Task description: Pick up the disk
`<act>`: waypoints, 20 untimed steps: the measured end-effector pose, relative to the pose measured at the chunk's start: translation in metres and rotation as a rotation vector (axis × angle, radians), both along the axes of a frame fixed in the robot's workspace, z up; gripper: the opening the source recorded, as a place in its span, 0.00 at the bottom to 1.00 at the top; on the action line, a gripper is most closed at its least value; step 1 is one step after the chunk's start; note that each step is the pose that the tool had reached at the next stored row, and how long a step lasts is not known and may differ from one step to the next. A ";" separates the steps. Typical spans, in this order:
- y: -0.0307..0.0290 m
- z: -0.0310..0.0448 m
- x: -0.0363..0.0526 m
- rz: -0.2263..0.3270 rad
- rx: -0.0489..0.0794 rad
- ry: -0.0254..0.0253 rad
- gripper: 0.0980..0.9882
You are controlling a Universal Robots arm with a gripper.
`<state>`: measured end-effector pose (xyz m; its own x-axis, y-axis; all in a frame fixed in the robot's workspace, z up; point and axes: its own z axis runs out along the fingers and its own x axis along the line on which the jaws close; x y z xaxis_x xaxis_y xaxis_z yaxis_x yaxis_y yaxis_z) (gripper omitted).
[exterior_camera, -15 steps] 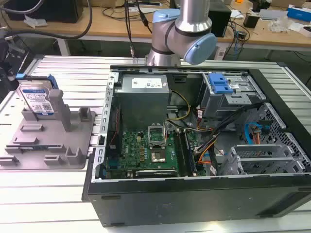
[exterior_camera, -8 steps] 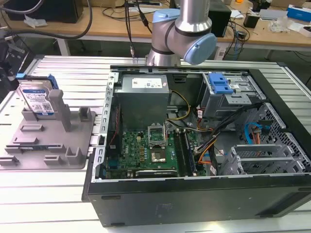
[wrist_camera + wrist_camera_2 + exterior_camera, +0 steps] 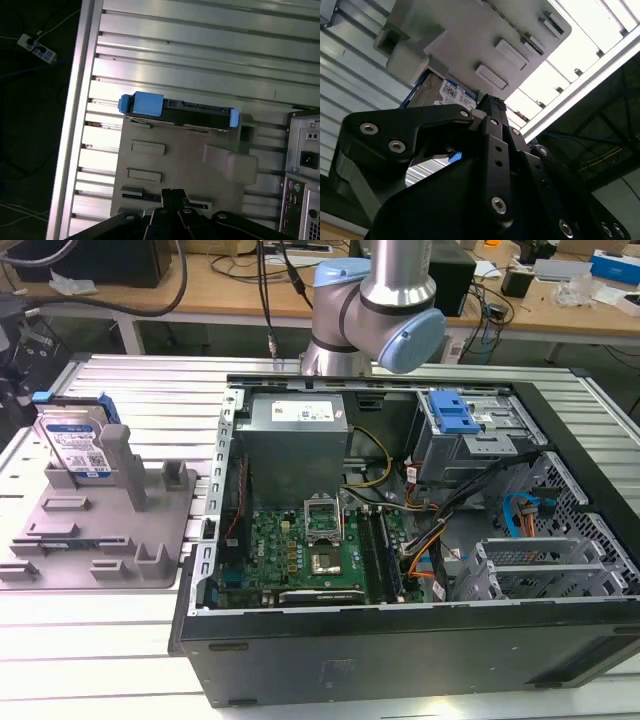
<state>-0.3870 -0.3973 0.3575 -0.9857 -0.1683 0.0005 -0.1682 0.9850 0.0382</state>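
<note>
Hanging well clear of the disk (image 3: 78,445), the gripper (image 3: 172,192) looked closed on nothing. Disk stood on edge in the grey fixture (image 3: 120,540) on the worktop (image 3: 100,640), beside the case (image 3: 400,660), untouched. Grasp and lift not yet done.

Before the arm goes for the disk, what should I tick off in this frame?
1. Disk found: ok; the disk stands upright in the grey fixture at the exterior view's left.
2. Disk outside the computer case: ok.
3. Disk's top edge uncovered: ok, in the first wrist view.
4. Disk ungrasped: ok; the gripper is apart from it.
5. Gripper lined up over disk: cannot tell.
</note>
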 end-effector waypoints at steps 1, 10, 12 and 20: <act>0.0000 0.0000 0.0000 0.047 0.000 -0.0001 0.01; 0.0000 -0.0002 0.0002 0.335 0.000 0.0000 0.15; 0.0000 -0.0002 0.0002 0.382 0.000 0.0000 0.22; 0.0000 -0.0005 0.0008 0.567 0.000 0.0000 0.44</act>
